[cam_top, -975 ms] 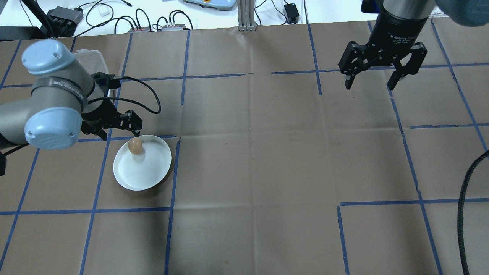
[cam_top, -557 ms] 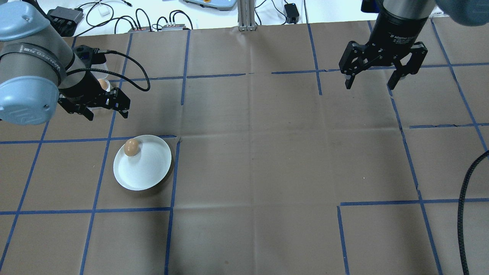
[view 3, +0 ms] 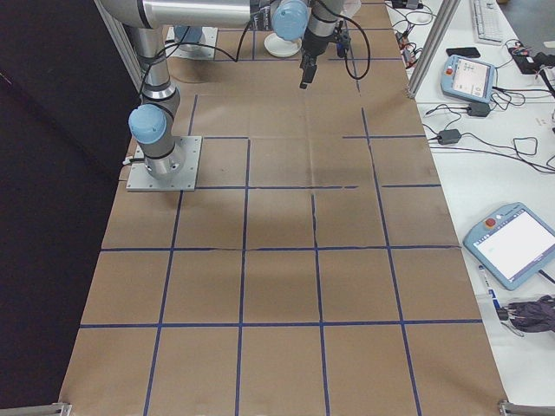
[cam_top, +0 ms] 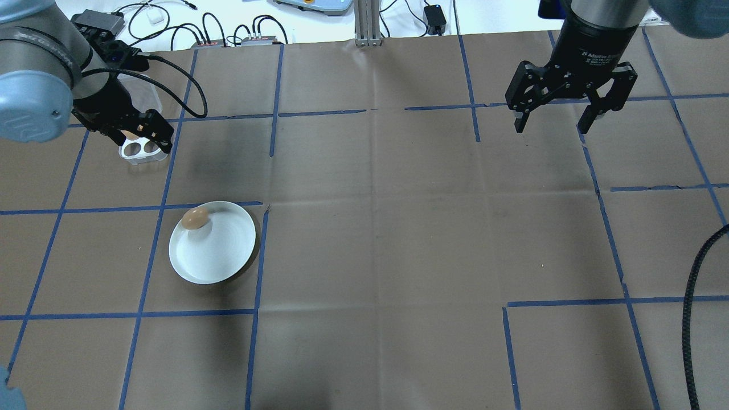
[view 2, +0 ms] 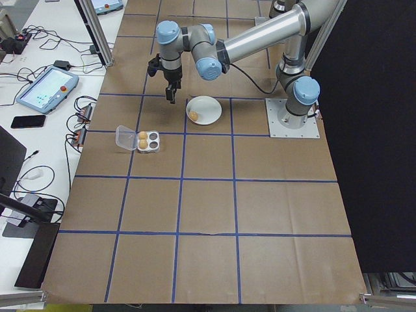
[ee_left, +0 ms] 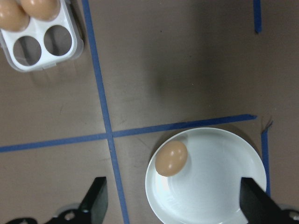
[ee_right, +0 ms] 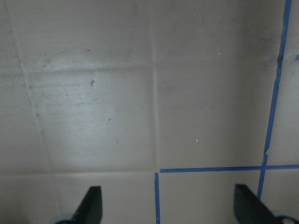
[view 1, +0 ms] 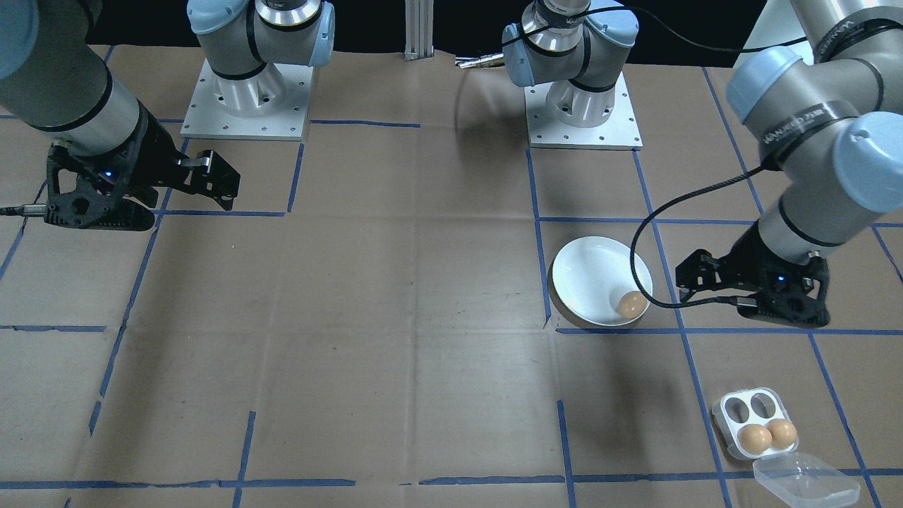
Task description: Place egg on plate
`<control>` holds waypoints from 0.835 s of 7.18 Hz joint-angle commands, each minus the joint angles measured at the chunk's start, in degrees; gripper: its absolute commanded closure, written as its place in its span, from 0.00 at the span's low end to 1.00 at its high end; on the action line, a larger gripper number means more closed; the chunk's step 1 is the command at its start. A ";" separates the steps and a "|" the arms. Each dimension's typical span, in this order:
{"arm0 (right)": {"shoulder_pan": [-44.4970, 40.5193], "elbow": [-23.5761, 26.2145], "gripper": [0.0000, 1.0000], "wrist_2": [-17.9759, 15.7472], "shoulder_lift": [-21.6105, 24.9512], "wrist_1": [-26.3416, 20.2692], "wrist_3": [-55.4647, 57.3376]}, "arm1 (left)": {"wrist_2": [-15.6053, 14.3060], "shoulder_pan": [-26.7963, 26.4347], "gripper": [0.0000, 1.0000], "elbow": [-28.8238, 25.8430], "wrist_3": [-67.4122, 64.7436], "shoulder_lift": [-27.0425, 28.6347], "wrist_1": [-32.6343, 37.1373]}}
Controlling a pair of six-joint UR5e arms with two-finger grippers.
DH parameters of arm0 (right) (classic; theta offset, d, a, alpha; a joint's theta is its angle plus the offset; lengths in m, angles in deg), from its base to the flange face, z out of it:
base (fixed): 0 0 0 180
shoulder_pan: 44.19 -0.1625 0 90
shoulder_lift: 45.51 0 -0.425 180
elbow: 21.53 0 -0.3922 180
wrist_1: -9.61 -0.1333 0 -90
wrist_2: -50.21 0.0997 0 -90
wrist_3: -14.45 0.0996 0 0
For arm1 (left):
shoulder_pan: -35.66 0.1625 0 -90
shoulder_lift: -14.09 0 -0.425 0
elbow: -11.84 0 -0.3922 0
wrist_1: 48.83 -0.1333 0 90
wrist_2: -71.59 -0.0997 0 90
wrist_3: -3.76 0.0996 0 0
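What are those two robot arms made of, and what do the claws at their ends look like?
Both arms are silver metal tubes with pale blue caps at the joints, bolted to square metal base plates. Each ends in a black two-fingered claw: the left gripper has a black cable looping from its wrist, and the right gripper carries white lettering on its black wrist collar.

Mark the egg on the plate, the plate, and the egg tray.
egg (ee_left: 171, 158), left wrist view, middle of shell.
plate (ee_left: 219, 186), left wrist view, bare inner floor.
egg tray (view 1: 726, 421), front-facing view, left rim.
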 commanded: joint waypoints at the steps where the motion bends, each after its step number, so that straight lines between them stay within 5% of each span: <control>1: 0.00 0.00 0.00 0.07 0.00 0.00 0.00 | 0.13 4.46 0.01 -5.40 8.34 4.60 0.52; 6: 0.00 0.00 0.00 0.07 -0.08 0.00 0.00 | -0.05 4.91 0.01 -19.55 43.26 18.13 0.61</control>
